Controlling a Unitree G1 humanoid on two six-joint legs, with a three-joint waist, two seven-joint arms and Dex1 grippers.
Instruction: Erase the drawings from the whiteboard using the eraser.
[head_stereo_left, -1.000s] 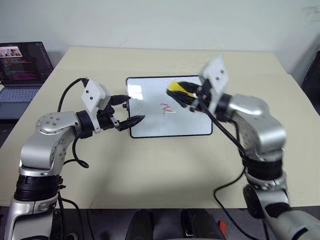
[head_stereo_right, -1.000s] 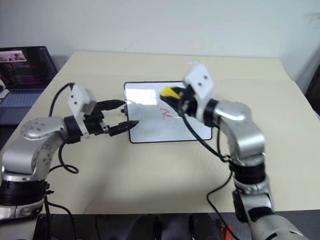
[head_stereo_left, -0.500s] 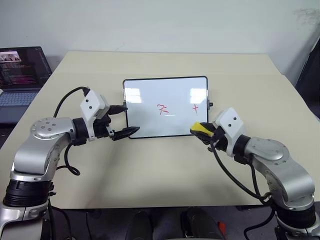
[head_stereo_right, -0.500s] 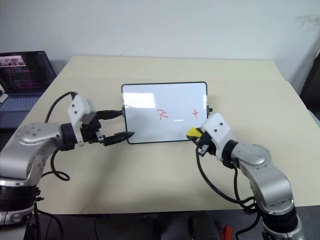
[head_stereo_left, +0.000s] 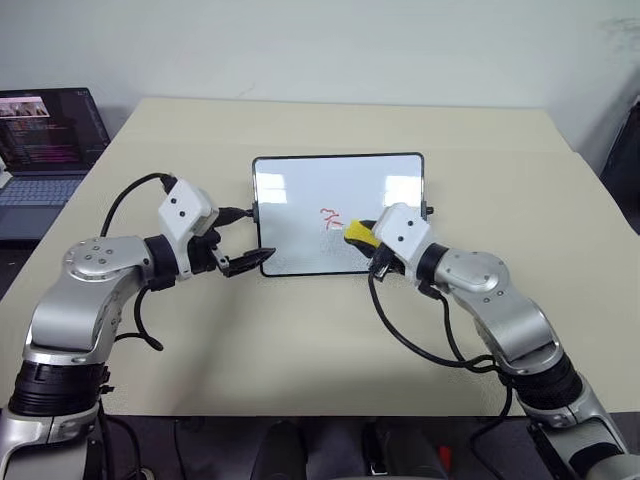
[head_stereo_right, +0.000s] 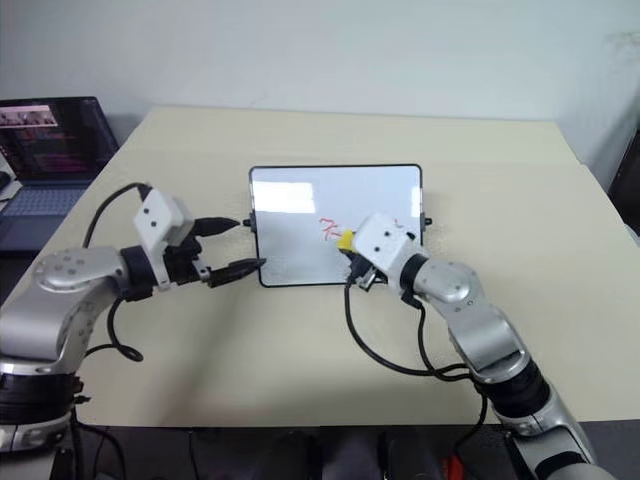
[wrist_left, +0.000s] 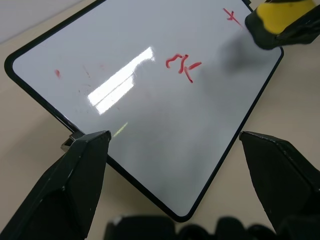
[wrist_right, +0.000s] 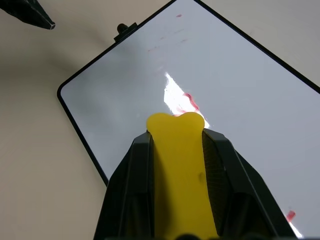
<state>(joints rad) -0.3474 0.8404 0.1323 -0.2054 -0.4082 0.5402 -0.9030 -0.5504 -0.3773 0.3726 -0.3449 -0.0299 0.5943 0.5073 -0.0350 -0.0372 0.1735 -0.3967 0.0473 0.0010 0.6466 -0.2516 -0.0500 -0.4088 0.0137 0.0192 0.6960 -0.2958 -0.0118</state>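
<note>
The whiteboard (head_stereo_left: 300, 195) lies flat in the middle of the table. A red squiggle of the drawings (head_stereo_left: 330, 215) sits near its centre. The left wrist view also shows a small cross (wrist_left: 231, 15) and a red dot (wrist_left: 57, 73). My right gripper (head_stereo_left: 364, 238) is shut on the yellow eraser (head_stereo_left: 356, 233), which hangs over the board just right of the squiggle (wrist_right: 189, 102). I cannot tell whether it touches the board. My left gripper (head_stereo_left: 252, 236) is open at the board's left edge. One finger is by the side knob, the other at the near left corner.
An open laptop (head_stereo_left: 45, 135) stands off the table's far left corner. The beige table (head_stereo_left: 300, 330) has free room in front of the board and to its right. Black cables hang from both wrists.
My right gripper carried the eraser from above the board down to its near right corner, then left to the middle squiggle. The left gripper stayed at the board's left edge.
</note>
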